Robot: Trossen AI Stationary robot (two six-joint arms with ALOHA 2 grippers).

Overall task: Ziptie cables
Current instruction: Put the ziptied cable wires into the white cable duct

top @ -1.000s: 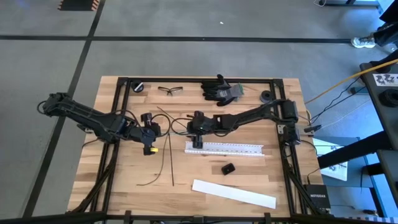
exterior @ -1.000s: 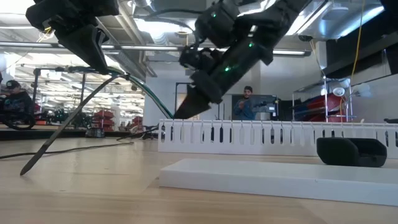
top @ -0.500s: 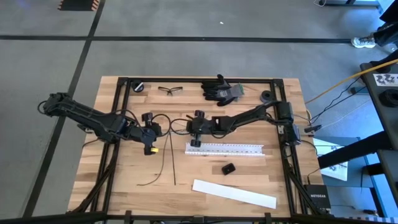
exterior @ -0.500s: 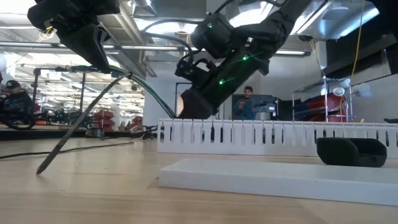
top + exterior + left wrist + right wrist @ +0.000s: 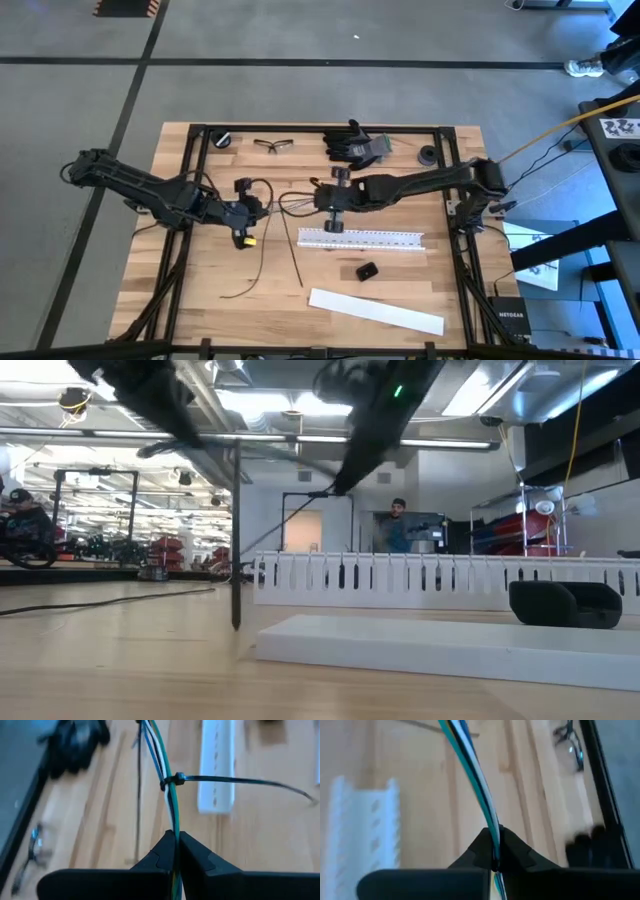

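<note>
Right gripper (image 5: 336,200) had lifted rightward; both grippers, left (image 5: 243,208), pinched cables (image 5: 170,795) taut beyond strip (image 5: 368,238); ziptie (image 5: 240,781) cinched.

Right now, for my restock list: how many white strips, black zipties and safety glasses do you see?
White strips: 2 (perforated strip, flat strip)
Black zipties: 2 (looped ziptie round the cables, loose ziptie)
Safety glasses: 1
Total: 5

Low view: both arms motion-blurred; ziptie (image 5: 240,781) tail tip blurred.
</note>
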